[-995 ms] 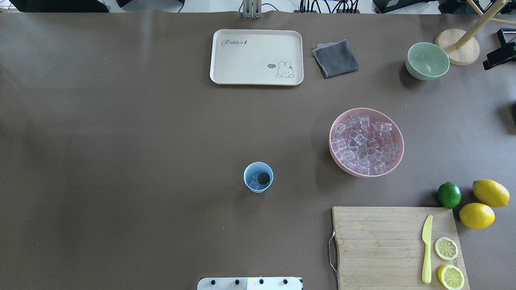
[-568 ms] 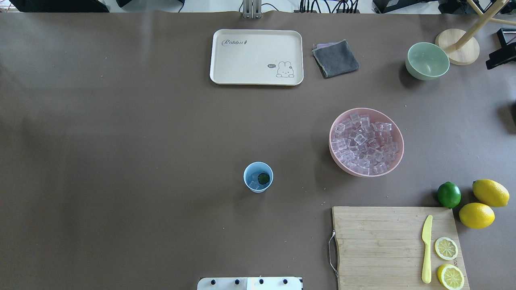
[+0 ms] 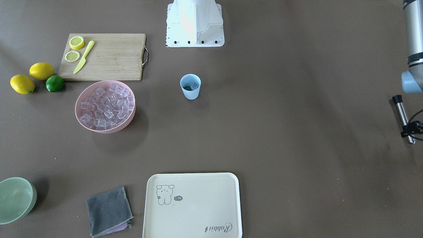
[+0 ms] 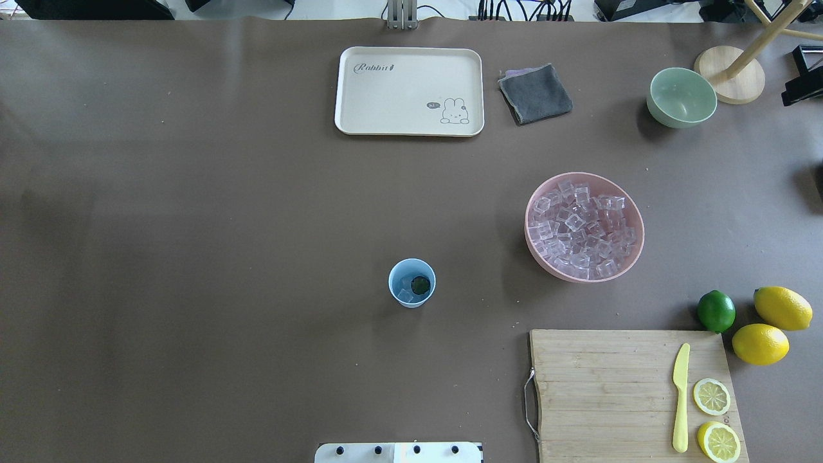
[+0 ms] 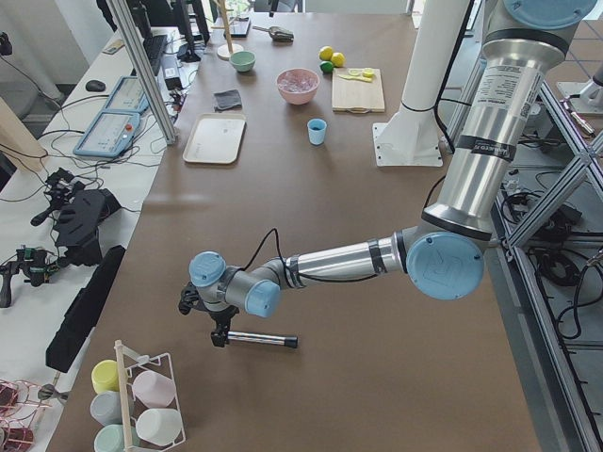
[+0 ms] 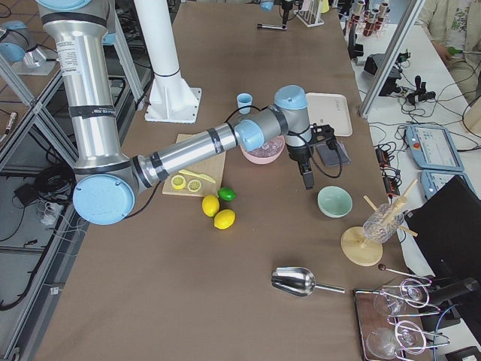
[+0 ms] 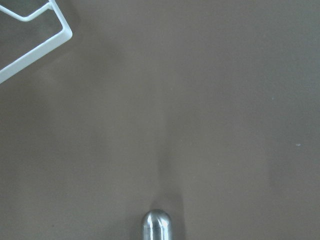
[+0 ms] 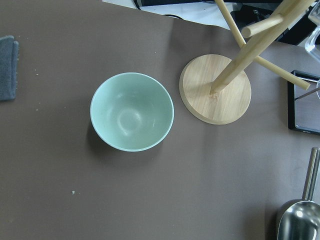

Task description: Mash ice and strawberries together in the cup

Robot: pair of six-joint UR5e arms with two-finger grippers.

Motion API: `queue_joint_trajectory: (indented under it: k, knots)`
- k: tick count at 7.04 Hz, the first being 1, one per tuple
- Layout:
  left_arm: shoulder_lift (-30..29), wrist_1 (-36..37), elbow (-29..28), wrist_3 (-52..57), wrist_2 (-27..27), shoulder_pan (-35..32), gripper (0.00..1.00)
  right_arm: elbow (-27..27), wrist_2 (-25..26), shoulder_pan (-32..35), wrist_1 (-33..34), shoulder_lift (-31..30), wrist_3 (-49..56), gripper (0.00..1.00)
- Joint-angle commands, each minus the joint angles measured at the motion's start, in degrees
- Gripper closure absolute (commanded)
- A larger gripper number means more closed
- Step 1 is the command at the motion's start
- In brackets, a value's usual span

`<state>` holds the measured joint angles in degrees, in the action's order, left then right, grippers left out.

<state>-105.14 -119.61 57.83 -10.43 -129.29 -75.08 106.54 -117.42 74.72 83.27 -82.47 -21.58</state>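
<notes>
Right end effector [image 6: 308, 179] farther right, free

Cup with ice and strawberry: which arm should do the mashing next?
Left. The left end effector hovers over the metal muddler, though far off at the left end of the table. The right end effector hangs near the green bowl with no tool visible.

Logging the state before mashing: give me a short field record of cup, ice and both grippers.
cup: light blue, upright, mid-table, standing alone
in cup: ice cubes and a dark berry
ice supply: pink bowl, full of cubes
left gripper: at a metal rod, far from cup; grip unclear
right gripper: over table near green bowl; state unclear
</notes>
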Motion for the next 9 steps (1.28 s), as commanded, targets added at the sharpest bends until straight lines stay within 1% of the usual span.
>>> queue_joint_trajectory:
  k: [1, 2, 4, 5, 6, 9]
  knots:
    - [0.02, 0.16, -1.83, 1.12, 0.01, 0.2, 0.16, -0.28, 1.22, -0.01, -0.39, 0.03, 0.05, 0.0]
    - [-0.15, 0.16, -2.27, 1.12, -0.17, 0.2, 0.16, -0.19, 1.31, -0.01, -0.48, 0.12, 0.14, 0.0]
    - [-1.38, 1.74, -2.45, 1.12, -0.17, 0.28, 0.27, -0.1, 1.31, -0.01, -0.48, 0.12, 0.4, 0.0]
    - [-1.65, 1.74, -2.8, 1.12, -0.08, 0.28, 0.3, -0.02, 1.31, -0.01, -0.48, 0.12, 0.4, 0.0]
    - [-2.0, 1.74, -3.33, 1.2, -0.08, 0.37, 0.38, 0.07, 1.83, -0.01, -0.48, 0.21, 0.31, 0.0]
    - [-1.91, 1.74, -3.51, 1.73, 0.01, 0.72, 0.38, 0.07, 2.01, -0.01, -0.48, 0.21, 0.31, 0.0]
